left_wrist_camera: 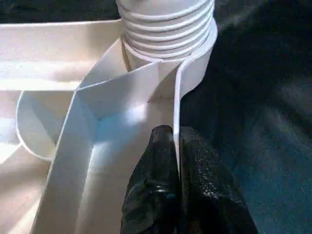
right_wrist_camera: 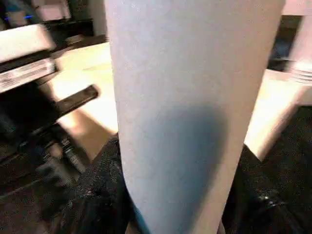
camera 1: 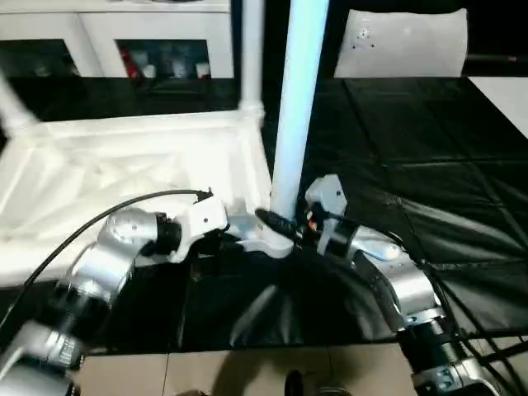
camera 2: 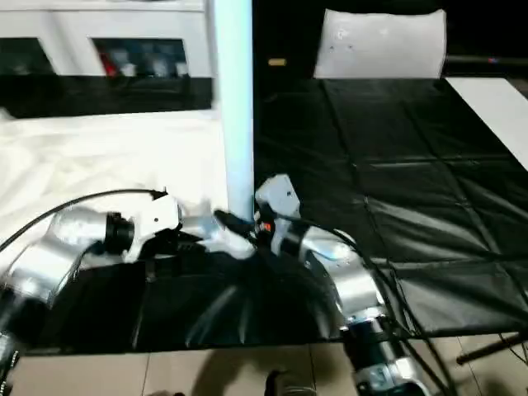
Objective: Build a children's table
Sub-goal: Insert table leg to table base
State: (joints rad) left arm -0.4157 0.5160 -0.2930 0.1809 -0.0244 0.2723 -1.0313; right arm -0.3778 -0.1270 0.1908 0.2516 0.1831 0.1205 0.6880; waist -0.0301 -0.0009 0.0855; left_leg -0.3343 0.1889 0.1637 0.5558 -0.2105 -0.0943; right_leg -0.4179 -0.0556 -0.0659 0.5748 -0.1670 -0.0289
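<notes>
The children's table top lies upside down on the black sheet, ribbed underside up. One white leg stands upright in the near right corner socket, and its threaded base sits in the socket. My right gripper is shut on this leg low down, with black fingers on either side of it. My left gripper is shut on the thin rim wall of the top just beside that socket. A second leg stands at the far right corner, and a third leans at the far left.
A white cabinet with dark glass-fronted compartments stands behind the table top. A white panel stands upright at the back right. Black sheeting covers the surface to the right. Pale floor tiles run along the near edge.
</notes>
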